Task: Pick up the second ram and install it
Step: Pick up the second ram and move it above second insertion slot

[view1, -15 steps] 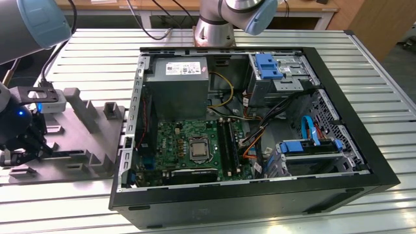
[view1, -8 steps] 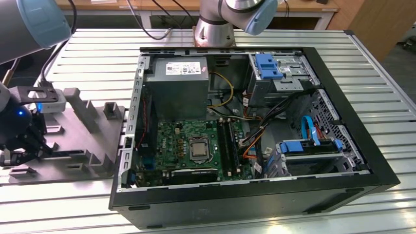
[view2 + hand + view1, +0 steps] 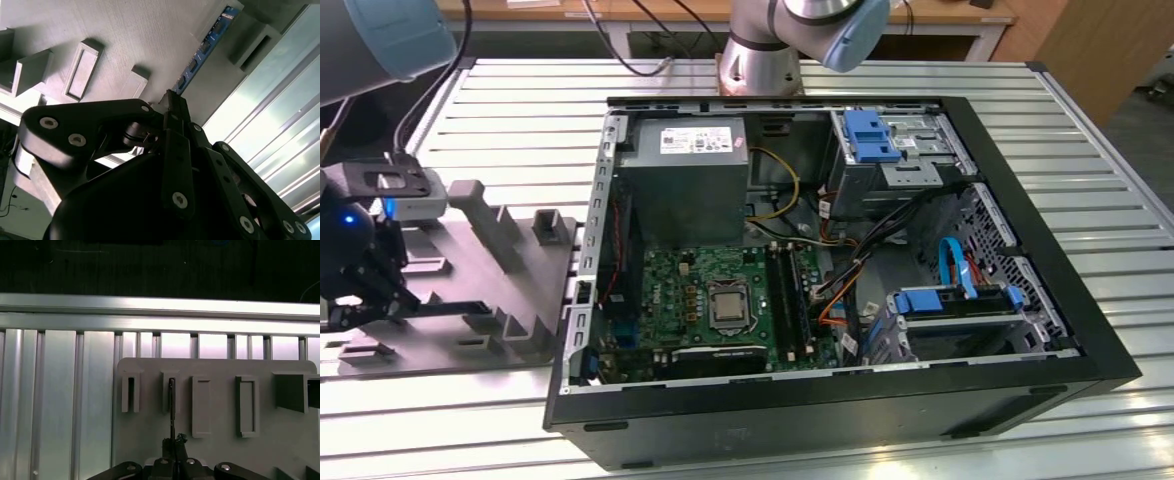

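Observation:
The second ram (image 3: 205,45) is a thin blue-green stick with black chips, held on edge just above the grey holder plate (image 3: 115,30). In the first wrist view the second ram (image 3: 171,407) shows edge-on as a thin dark line, its far end above a narrow slot of the holder plate (image 3: 215,450). My gripper (image 3: 172,100) is shut on the near end of the stick, its black fingers pressed close on either side. In the exterior view my gripper (image 3: 367,290) hangs low over the holder plate (image 3: 480,290) at the exterior view's left, apart from the open computer case (image 3: 1047,300).
Inside the case lie the green motherboard (image 3: 700,275) with long black memory slots (image 3: 790,295), a grey power supply box (image 3: 683,170) and blue drive brackets (image 3: 870,135). Raised blocks and pockets (image 3: 247,405) stand on the holder plate. Ribbed aluminium table (image 3: 520,120) surrounds everything.

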Action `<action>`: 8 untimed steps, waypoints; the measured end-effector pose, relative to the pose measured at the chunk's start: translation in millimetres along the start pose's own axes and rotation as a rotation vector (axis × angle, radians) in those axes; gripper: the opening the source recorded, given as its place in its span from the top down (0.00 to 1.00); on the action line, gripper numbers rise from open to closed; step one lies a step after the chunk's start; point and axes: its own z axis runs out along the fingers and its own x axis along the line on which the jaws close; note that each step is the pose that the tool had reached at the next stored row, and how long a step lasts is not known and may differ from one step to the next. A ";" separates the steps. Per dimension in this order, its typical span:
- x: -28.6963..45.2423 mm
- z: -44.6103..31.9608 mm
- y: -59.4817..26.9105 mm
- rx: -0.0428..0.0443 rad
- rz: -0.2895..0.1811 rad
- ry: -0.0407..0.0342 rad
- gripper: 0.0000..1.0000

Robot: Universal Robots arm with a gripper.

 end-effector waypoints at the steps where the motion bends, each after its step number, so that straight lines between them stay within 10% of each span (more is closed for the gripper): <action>1: -0.2 -2.8 0.1 -0.0001 0.000 0.0000 0.89; 8: -1.4 -25.9 1.0 0.0001 0.000 0.0000 0.89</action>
